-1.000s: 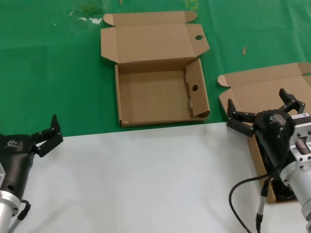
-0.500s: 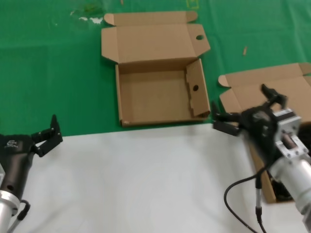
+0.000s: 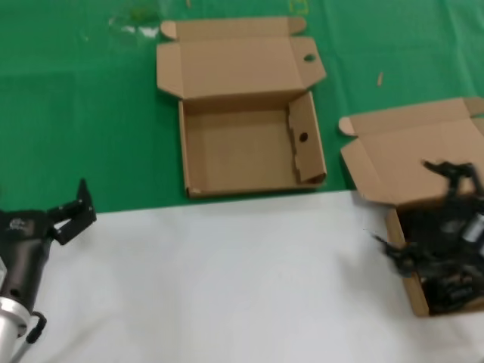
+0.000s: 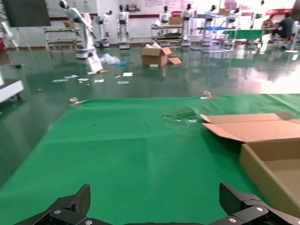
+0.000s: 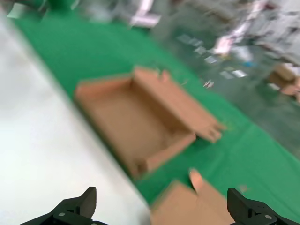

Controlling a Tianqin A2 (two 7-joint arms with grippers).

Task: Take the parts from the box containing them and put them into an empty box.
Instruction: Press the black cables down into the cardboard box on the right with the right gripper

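My right tool (image 3: 435, 215), its fingers spread wide, is hanging blurred over the box of black power cables (image 3: 446, 265) at the lower right of the head view. The holed empty box (image 3: 242, 151) at upper centre is holding nothing, so, by my judgement, every transfer is still ahead. My left tool (image 3: 72, 212) is waiting, spread wide, at the lower-left table (image 3: 227, 287) edge.

The empty box (image 3: 249, 147) lies left of the box of cables (image 3: 412, 162).
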